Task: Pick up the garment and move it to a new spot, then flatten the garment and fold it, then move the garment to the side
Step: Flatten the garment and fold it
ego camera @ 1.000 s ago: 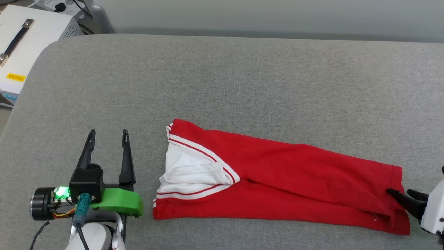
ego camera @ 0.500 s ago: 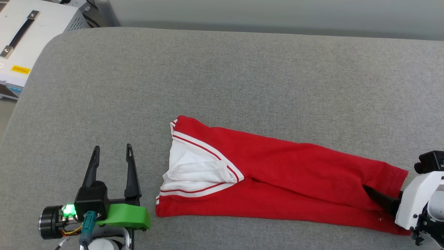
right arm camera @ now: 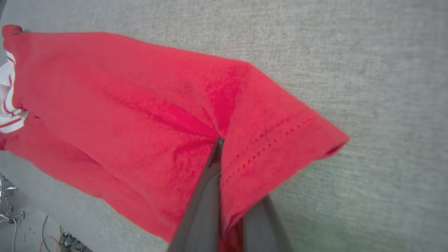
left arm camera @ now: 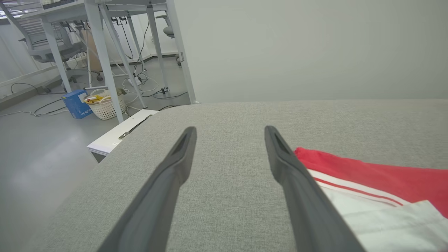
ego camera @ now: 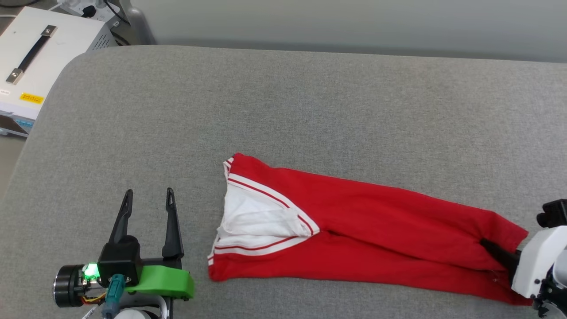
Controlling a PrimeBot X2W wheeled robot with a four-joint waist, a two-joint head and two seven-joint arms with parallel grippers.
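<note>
The garment (ego camera: 367, 235) lies folded into a long red band on the grey padded table (ego camera: 283, 110), with its white sleeve and striped trim at the left end. My right gripper (ego camera: 487, 246) is shut on the garment's hem at the right end, and the cloth puckers around its tip. In the right wrist view the hem of the garment (right arm camera: 140, 105) is pinched between the two dark fingers of that right gripper (right arm camera: 218, 143). My left gripper (ego camera: 148, 197) is held open above the table left of the garment, apart from it. Its open left gripper (left arm camera: 229, 131) has the garment (left arm camera: 378, 175) to its right.
A white equipment case (ego camera: 31, 57) with a black handle stands beyond the table's left corner. The left wrist view shows grey floor, white desk legs, cables, a white basket (left arm camera: 105, 105) and a blue box (left arm camera: 77, 103) off the table's left side.
My right gripper has slid onto the garment's right hem and shut on it. The head camera has shifted a little. My left gripper stays open.
</note>
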